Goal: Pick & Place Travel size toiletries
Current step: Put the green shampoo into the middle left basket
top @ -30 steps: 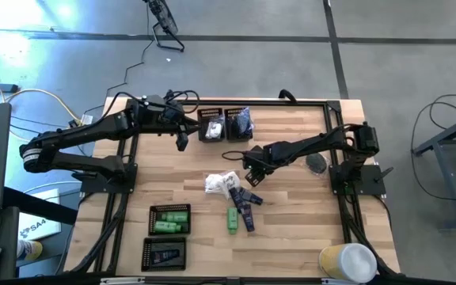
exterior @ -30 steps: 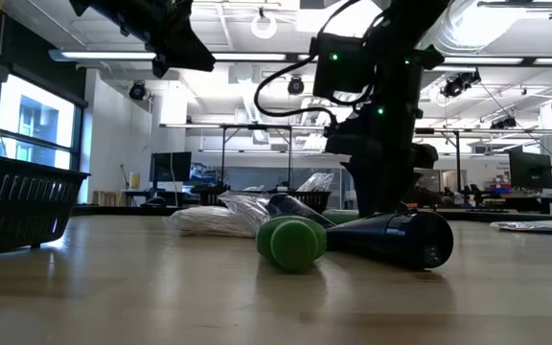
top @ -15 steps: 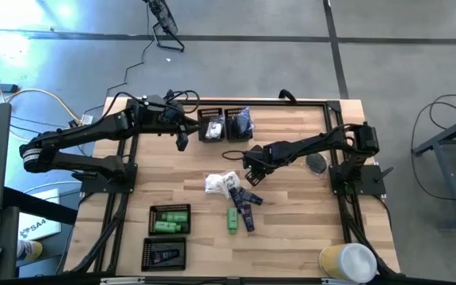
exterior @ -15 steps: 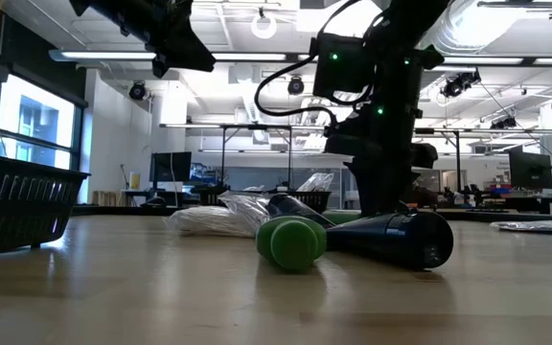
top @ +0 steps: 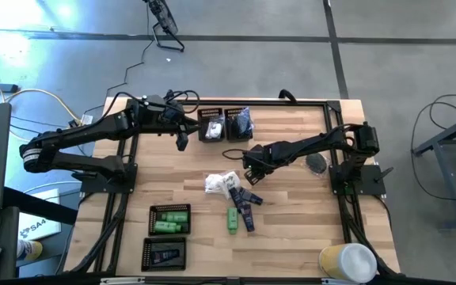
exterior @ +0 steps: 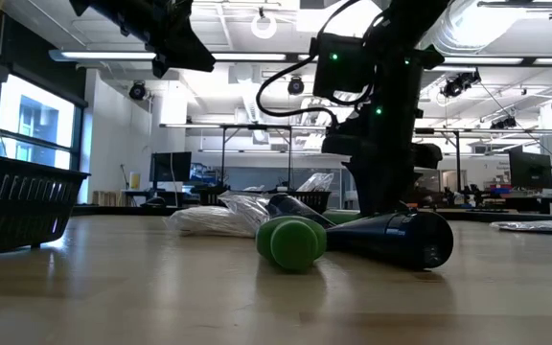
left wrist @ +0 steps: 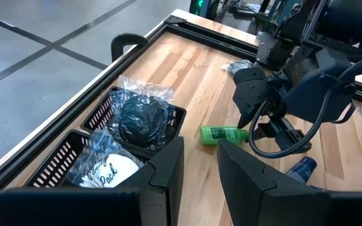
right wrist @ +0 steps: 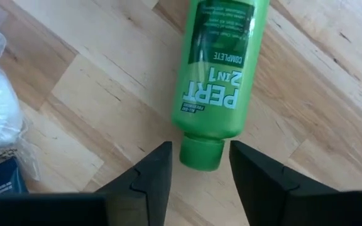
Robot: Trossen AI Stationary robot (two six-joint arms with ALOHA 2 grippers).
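Down at the table's middle, my right gripper (top: 252,172) (right wrist: 200,164) points at a bright green tube (right wrist: 219,75) (left wrist: 224,134) that lies flat on the wood. Its open fingers stand on either side of the tube's cap (right wrist: 201,153), with a small gap on each side. Beside it lie a white packet (top: 222,184), dark navy tubes (top: 248,207) and another green tube (top: 233,220). My left gripper (top: 182,142) (left wrist: 200,169) hangs open and empty above the far left, by two far trays.
Two black mesh trays at the far edge hold a white packet (left wrist: 109,169) and a bagged dark piece (left wrist: 142,119). Near the front left, one tray (top: 170,219) holds green tubes and another (top: 165,254) navy ones. A yellowish cup (top: 347,261) stands front right.
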